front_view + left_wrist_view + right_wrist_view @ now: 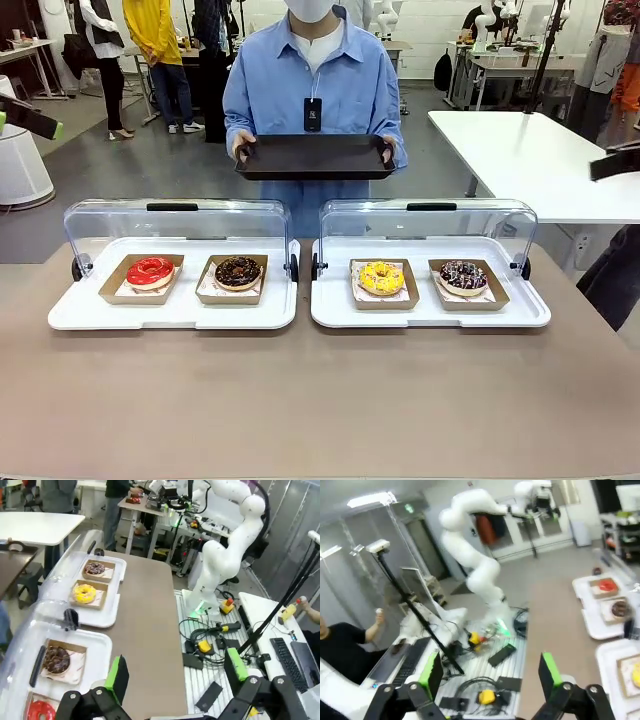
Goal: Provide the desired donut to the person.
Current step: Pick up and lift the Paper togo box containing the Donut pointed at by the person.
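Note:
The person (312, 80) stands at the far side of the table, holding out a black tray (315, 157) with both hands. Four donuts lie in paper boats: a red donut (150, 271) and a chocolate donut (238, 271) on the left, a yellow donut (381, 277) and a dark sprinkled donut (463, 276) on the right. My left gripper (48, 126) hangs high at the far left, and its wrist view shows the left gripper (176, 672) open and holding nothing. My right gripper (614, 163) is raised at the far right. In its own view the right gripper (490, 672) is also open and holds nothing.
Each pair of donuts sits on a white serving tray, the left tray (90, 312) and the right tray (430, 315), with clear lids swung up at the back. The brown table (320, 400) in front of them is bare. A white table (540, 160) stands behind on the right.

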{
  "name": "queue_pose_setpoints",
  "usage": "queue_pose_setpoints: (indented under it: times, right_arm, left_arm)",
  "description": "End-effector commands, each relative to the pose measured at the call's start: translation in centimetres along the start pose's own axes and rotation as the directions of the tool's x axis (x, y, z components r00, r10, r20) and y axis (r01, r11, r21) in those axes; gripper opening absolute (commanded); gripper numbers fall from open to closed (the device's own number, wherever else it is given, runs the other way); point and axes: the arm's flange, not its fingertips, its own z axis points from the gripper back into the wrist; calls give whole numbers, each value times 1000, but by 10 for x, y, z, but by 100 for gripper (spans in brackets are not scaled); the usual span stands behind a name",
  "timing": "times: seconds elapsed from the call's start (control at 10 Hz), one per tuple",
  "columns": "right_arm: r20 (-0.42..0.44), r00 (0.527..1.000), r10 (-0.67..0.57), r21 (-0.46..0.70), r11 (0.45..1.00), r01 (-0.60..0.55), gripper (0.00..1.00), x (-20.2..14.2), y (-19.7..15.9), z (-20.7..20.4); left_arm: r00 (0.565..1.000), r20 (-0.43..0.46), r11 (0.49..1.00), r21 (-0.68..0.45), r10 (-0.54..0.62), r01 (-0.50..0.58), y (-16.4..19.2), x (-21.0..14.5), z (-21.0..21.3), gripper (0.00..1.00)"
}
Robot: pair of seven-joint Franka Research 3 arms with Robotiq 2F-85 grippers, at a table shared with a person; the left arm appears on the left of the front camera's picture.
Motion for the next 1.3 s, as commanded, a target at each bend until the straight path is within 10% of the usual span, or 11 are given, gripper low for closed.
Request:
queue_pose_setpoints:
  times: [0.0, 0.5, 1.2]
  right_arm:
    - [-28, 998, -56, -29, 998, 55, 100, 1, -14, 22]
    - [49, 987, -152, -366, 917, 159, 100, -7, -18, 27]
    - [60, 980, -189, -470, 861, 195, 100, -8, -12, 23]
  left_arm:
    - [995, 1, 994, 60, -95, 95, 0, -4, 8, 100]
    - [988, -94, 973, 189, -120, 136, -21, -13, 14, 100]
    - [982, -171, 950, 283, -83, 130, -30, -26, 12, 100]
